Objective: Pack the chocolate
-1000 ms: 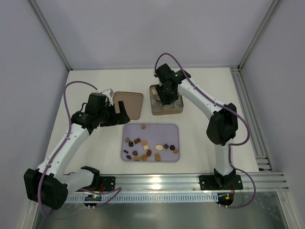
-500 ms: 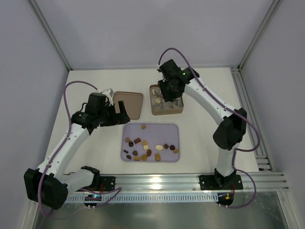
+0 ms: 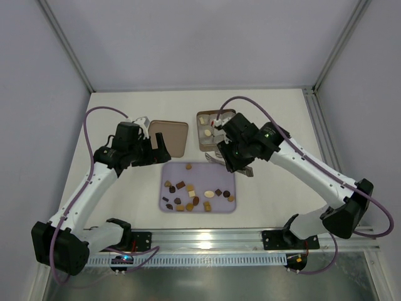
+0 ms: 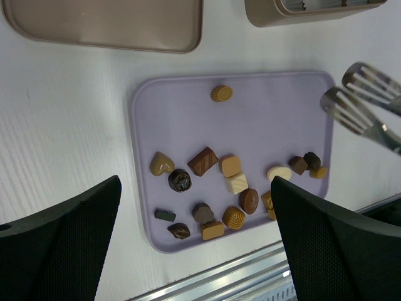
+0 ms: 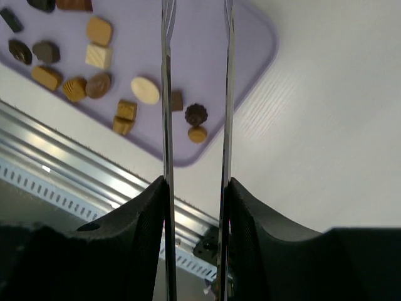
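On lilac tray (image 4: pixel 276 119), chocolate (image 4: pixel 230 166) scattered (long axes mixed)

Soft, even overhead light covers the white desk (image 3: pixel 276 106) — shadows on it are faint. The ribbed silver rail (image 3: pixel 207 235) at the near edge glares. Close to the left wrist lens, the left claw's black fingers (image 4: pixel 56 251) look soft, while the flat lilac tray (image 4: pixel 294 113) is sharp.
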Robot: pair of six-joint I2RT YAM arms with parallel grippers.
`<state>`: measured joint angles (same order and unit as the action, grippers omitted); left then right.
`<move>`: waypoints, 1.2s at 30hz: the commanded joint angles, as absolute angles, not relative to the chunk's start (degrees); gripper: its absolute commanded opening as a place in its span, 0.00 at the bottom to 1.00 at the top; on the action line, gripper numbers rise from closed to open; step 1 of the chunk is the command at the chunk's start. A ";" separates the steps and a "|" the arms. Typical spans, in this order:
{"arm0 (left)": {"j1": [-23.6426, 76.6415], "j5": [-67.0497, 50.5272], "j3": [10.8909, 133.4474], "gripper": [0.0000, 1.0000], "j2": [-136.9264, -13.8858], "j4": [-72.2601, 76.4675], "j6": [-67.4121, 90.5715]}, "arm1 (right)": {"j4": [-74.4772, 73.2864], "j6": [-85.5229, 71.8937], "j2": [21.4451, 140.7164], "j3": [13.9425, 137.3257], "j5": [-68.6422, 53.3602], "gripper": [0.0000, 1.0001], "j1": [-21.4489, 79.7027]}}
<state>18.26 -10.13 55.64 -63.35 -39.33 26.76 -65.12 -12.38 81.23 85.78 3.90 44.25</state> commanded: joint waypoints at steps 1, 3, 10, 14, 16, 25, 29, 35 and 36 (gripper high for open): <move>18.37 -10.63 55.55 0.99 -62.40 -38.94 26.37 | -68.37 -15.73 78.14 81.75 3.60 0.45 47.97; 18.37 -10.72 55.55 1.00 -62.32 -38.94 26.28 | -69.69 -17.04 76.91 79.73 3.69 0.45 49.39; 18.37 -10.81 55.55 1.00 -62.49 -38.85 26.45 | -71.80 -18.72 75.85 76.47 3.16 0.45 53.61; 18.37 -10.72 55.37 1.00 -62.23 -38.85 26.37 | -72.42 -19.51 76.20 75.67 3.16 0.45 55.46; 18.37 -10.72 55.37 1.00 -62.31 -38.93 26.46 | -72.60 -19.60 76.20 75.32 3.34 0.45 55.90; 18.37 -10.81 55.37 1.00 -62.23 -38.85 26.37 | -72.51 -19.86 76.46 73.92 3.34 0.45 56.86; 18.37 -10.81 55.28 1.00 -62.31 -38.76 26.37 | -71.90 -19.60 77.08 73.30 3.16 0.45 57.04; 18.37 -10.81 55.37 1.00 -62.31 -38.93 26.37 | -71.28 -19.34 78.13 72.69 3.25 0.45 57.30; 18.37 -10.72 55.37 1.00 -62.23 -38.85 26.37 | -71.11 -19.25 78.48 72.60 3.25 0.44 57.22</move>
<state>18.26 -10.15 55.44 -63.35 -39.33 26.79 -72.16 -19.27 77.82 72.84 3.27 56.93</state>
